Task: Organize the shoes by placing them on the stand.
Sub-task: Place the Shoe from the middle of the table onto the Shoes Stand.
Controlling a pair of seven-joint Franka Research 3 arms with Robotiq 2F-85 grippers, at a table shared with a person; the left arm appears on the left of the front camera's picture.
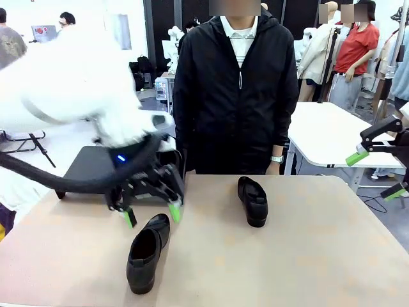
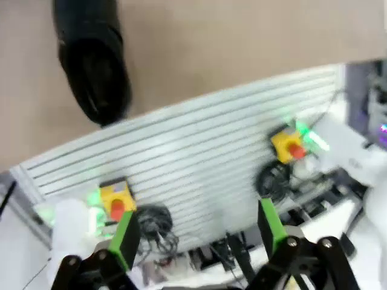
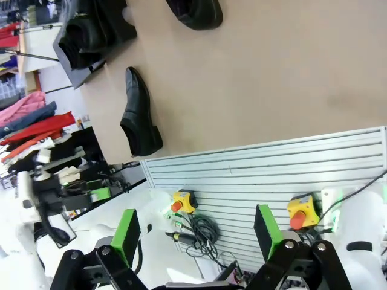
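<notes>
Likely robot lab: emergency-stop buttons [image 3: 300,211].

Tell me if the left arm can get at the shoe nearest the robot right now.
Probably yes: the left end effector hangs open well above the far end of that shoe, with nothing between them.

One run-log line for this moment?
left end effector open near closer black leather dress shoe | right end effector open, raised at far right | other black shoe on beige table

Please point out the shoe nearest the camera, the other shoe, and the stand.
nearest shoe [image 1: 146,253], front view, its opening.
other shoe [image 1: 253,201], front view, its upper.
stand [image 1: 83,163], front view, its bare top.
</notes>
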